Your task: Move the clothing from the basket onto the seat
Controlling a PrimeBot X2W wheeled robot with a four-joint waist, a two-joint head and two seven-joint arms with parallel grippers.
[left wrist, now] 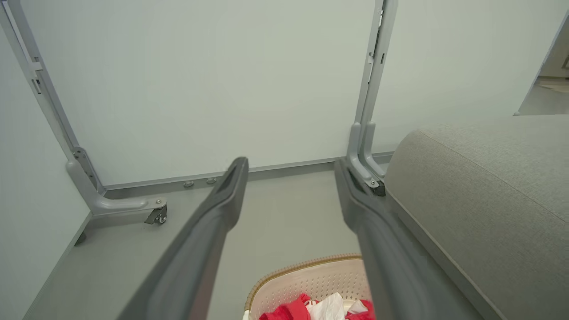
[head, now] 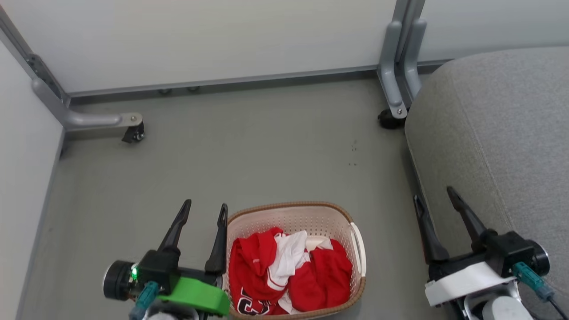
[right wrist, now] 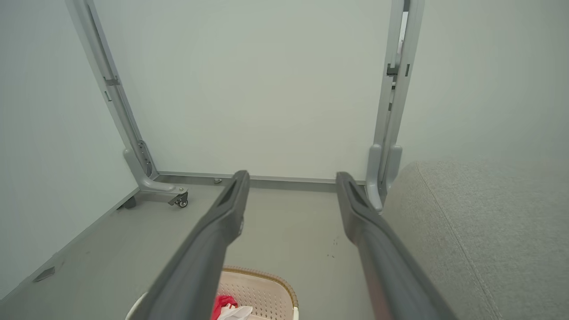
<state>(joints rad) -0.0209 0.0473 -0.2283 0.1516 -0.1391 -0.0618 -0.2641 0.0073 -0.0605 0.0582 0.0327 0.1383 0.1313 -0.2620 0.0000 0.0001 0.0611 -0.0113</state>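
Loosely bunched, the clothing (head: 284,271) lies in the basket (head: 293,212); left hand (head: 206,204) and right hand (head: 433,193) gape empty.

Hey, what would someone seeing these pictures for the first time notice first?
The bright red and white clothing bunched in the cream basket stands out, low in the head view's middle on the grey floor. The big grey seat rises to its right. The left gripper and right gripper flank the basket, both open and empty.
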